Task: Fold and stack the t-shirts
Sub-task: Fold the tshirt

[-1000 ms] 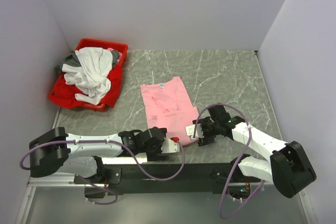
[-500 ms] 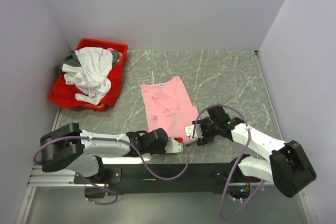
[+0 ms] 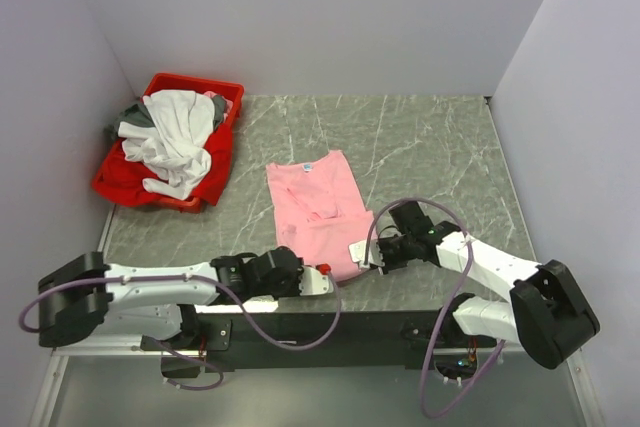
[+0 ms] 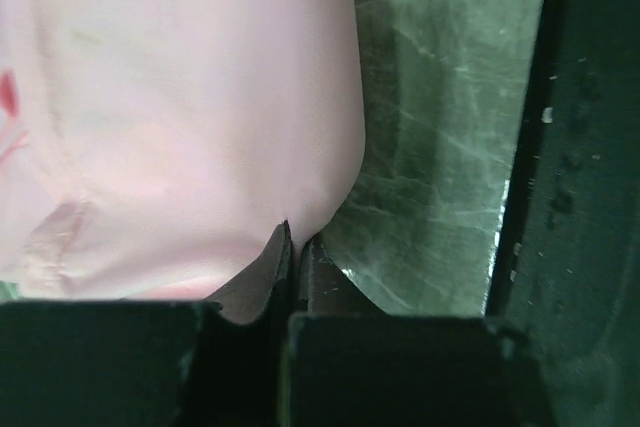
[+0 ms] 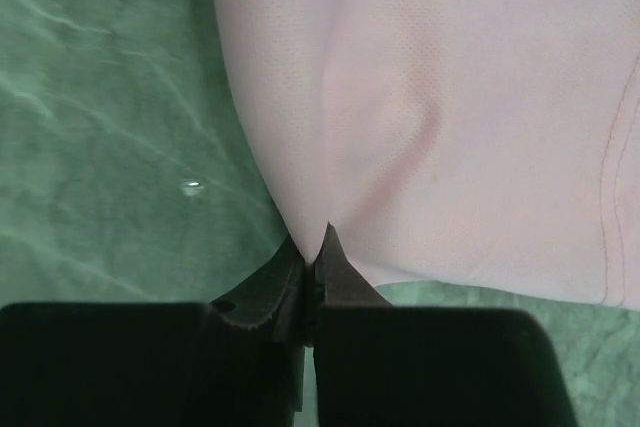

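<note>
Right end effector [image 5: 314,240] pinches pink t-shirt [image 5: 460,87] edge.

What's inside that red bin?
A crumpled white t-shirt lies on top in the red bin, with dark grey cloth at its left edge. Red cloth shows underneath.

no legible text or numbers in any view, small blue mark [image 3: 310,161] near collar of pink t-shirt [image 3: 316,209], too small to read
</note>
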You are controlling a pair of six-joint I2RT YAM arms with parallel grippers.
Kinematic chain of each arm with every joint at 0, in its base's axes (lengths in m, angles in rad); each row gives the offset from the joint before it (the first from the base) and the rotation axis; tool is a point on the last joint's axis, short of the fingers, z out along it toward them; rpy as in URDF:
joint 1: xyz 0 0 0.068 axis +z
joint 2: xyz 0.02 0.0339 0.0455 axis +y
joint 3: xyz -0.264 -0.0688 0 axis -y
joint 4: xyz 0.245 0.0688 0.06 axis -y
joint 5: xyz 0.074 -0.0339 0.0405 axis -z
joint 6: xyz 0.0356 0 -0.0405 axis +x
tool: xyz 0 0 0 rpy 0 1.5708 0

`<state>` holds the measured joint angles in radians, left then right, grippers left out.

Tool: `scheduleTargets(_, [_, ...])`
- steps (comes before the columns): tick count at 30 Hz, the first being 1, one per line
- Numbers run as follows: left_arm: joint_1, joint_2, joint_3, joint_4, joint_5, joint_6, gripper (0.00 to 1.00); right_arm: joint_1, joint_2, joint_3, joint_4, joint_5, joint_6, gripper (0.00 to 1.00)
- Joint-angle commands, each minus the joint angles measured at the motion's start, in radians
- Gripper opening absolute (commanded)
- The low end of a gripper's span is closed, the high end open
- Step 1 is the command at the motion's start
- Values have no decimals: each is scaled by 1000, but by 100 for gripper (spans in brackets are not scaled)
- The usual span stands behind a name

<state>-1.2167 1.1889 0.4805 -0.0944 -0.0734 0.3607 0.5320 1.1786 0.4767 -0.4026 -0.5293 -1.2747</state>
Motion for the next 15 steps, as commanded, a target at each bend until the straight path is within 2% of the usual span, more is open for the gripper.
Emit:
scheduleTargets(1, [3,-119,-29,-11,60,0,0,-13,-45,84,-122,-113,18,0])
scheduleTargets(7, [49,-285,-62,-28,66,12,0,-55,-69,221,-219,-175,81,0])
scheduleTargets(11, [135,-328,-56,-30,109,26,0,-60,-34,292,-185,-163,141,0])
scheduleTargets(15, [270,-336,-48,-5,162,66,0,-63,33,385,-154,-126,196,0])
